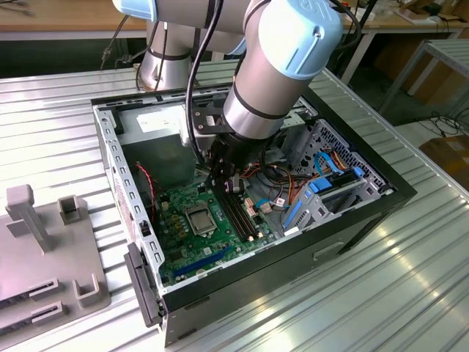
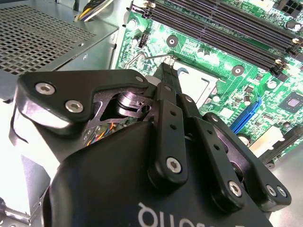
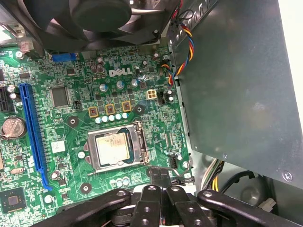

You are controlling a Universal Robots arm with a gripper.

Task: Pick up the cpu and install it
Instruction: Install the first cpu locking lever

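A bench [image 1: 66, 110] of ribbed, silvery metal slats fills the exterior view, bright bands of light lying along its ridges. Near the bench's edge at the exterior view's left sits a grey plastic fixture [image 1: 44, 257] with upright posts and slotted holders. Past the far edge stands a wooden-topped table [image 1: 58, 15], dark beneath. Toward the far corner at the exterior view's right a metal-framed table [image 1: 440, 59] with pale legs stands on a grey floor [image 1: 381, 92], with brown cardboard boxes [image 1: 448, 158] and loose cables close by
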